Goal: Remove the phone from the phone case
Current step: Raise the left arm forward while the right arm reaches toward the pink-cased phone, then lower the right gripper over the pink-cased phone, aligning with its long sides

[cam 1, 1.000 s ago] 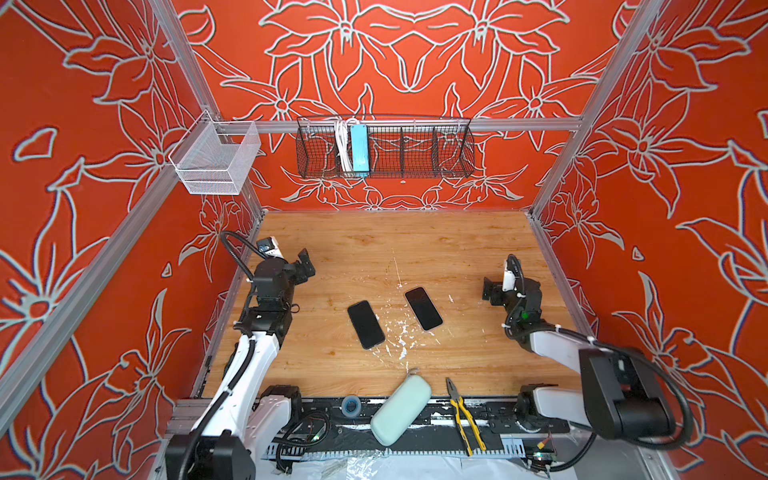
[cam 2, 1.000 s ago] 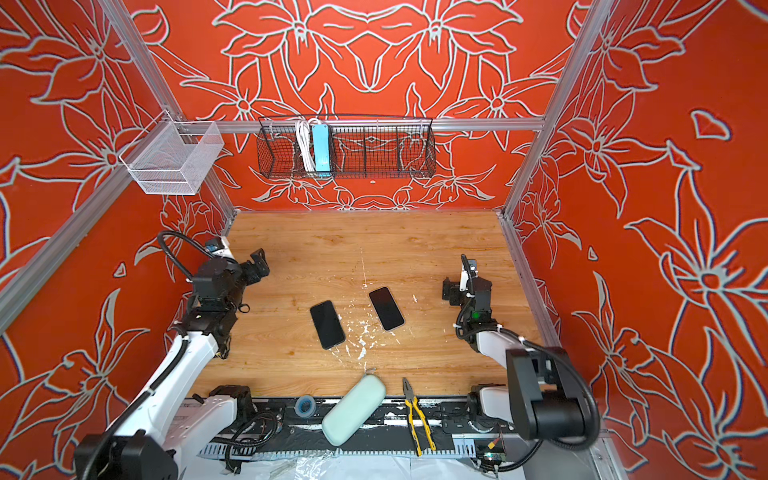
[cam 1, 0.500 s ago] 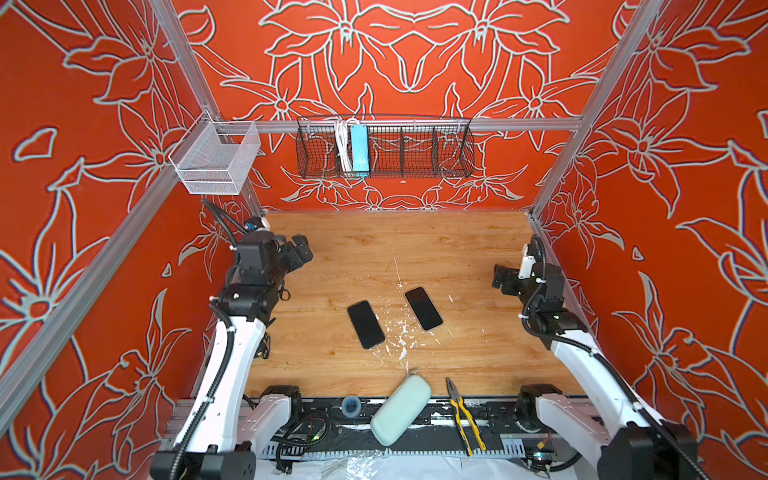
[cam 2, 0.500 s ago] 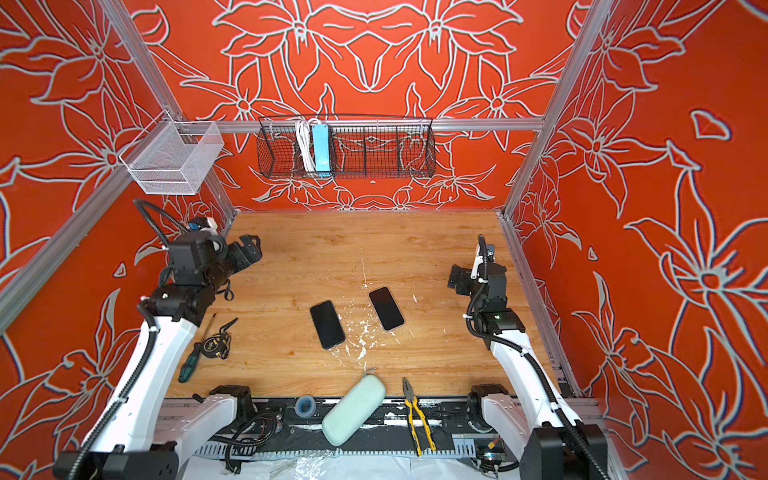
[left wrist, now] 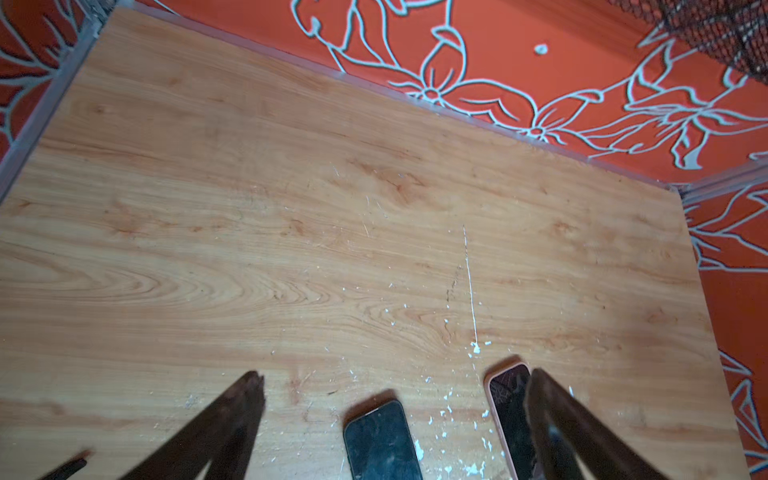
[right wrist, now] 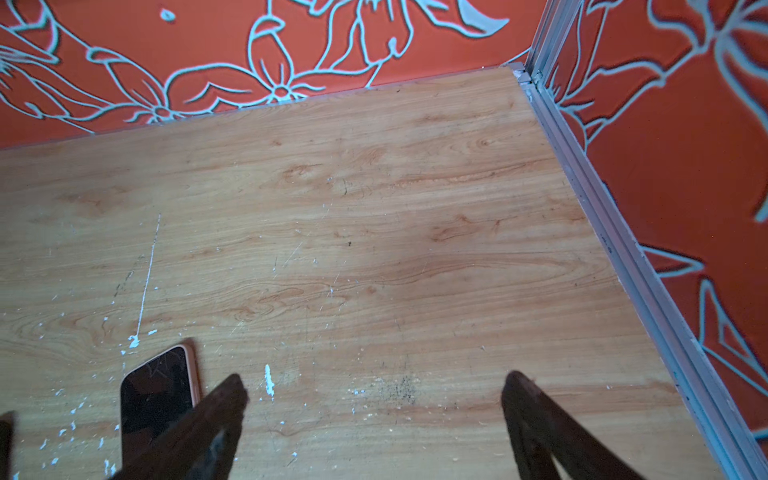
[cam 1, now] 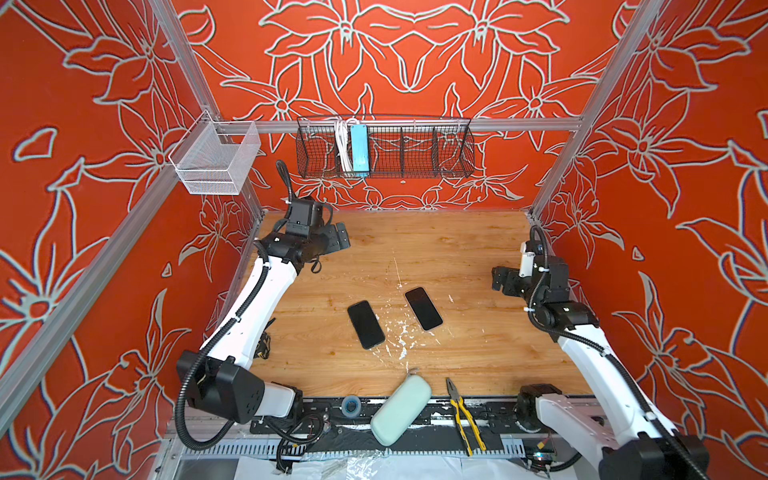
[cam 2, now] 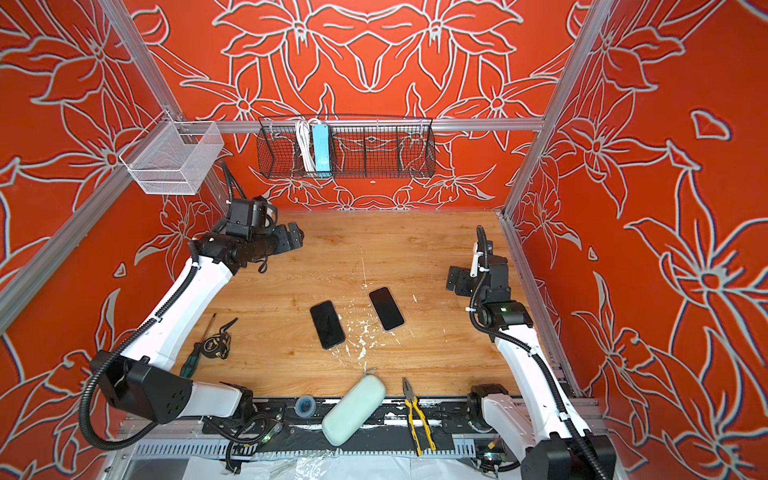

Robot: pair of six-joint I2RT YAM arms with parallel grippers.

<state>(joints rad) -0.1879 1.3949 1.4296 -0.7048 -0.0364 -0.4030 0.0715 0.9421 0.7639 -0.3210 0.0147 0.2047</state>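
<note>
Phone lies flat, well apart from both arms' fingers

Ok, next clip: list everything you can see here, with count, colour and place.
phone in a pink case: 1, black screen, mid-table, right of the pair
dark-edged black phone: 1, black, mid-table, left of the pair, not touching
wooden table: 1, light brown, white flecks near the phones
black wire basket: 1, black, back wall
light-blue power strip: 1, in that basket
white cable coil: 1, beside the strip
white mesh basket: 1, left wall rail
pale green oblong pouch: 1, front edge
yellow-handled pliers: 1, right of the pouch
bluish tape roll: 1, left of the pouch
green-handled screwdriver: 1, table's left
black tape measure: 1, beside the screwdriver
left gripper: 1, black, open, holding nothing
right gripper: 1, black, open, holding nothing
</note>
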